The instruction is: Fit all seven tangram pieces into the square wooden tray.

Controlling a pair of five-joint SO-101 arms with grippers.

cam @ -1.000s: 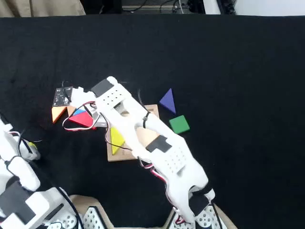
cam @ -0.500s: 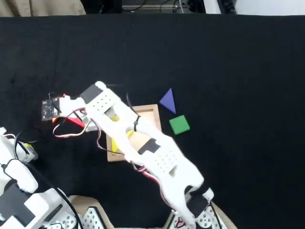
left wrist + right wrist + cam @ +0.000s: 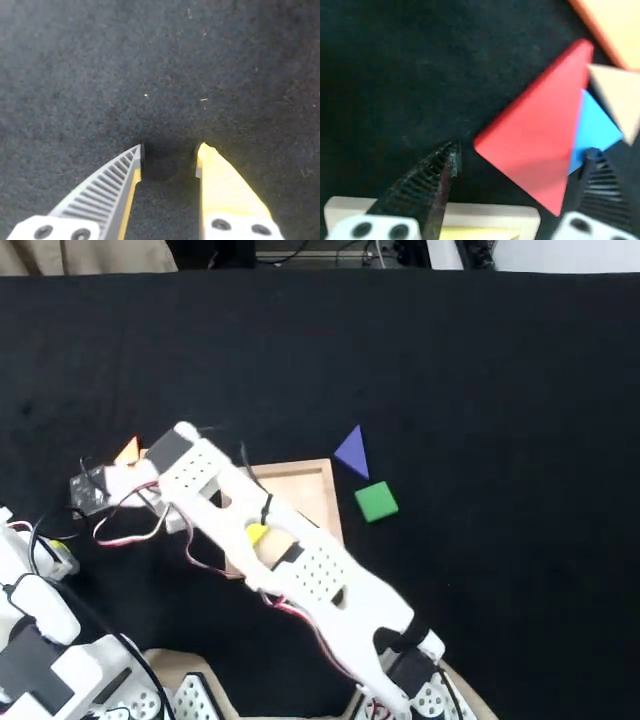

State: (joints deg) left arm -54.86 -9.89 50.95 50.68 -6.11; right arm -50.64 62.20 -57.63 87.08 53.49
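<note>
Hanging low over the black cloth (image 3: 480, 370), the right gripper (image 3: 522, 152) has its two black fingers spread wide, and it holds nothing. A red triangle (image 3: 540, 145) lies flat on the cloth between those fingers. One fingertip is just beside a corner of the red triangle. The other finger is over the edge of a blue piece (image 3: 596, 131), and I cannot tell if it touches it. The blue piece lies right against the red triangle. A pale piece (image 3: 615, 95) sits right next to them.

Seen from up high, the right arm (image 3: 320, 580) lies across the wooden tray (image 3: 300, 485) and hides a lot of it. The tray sits on the cloth, a bit left of the middle. A yellow piece (image 3: 256, 533) is inside the tray, peeking out beside the arm. An orange triangle (image 3: 128, 450) lies on the cloth outside the tray, close to the end of the right arm. A purple triangle (image 3: 352, 451) lies just past the tray's far right corner. A green square (image 3: 376, 501) lies just beside the tray's right edge.

The left gripper (image 3: 171, 152) is low over bare cloth. Its fingers, one grey and one yellow, are apart, and it holds nothing.
</note>
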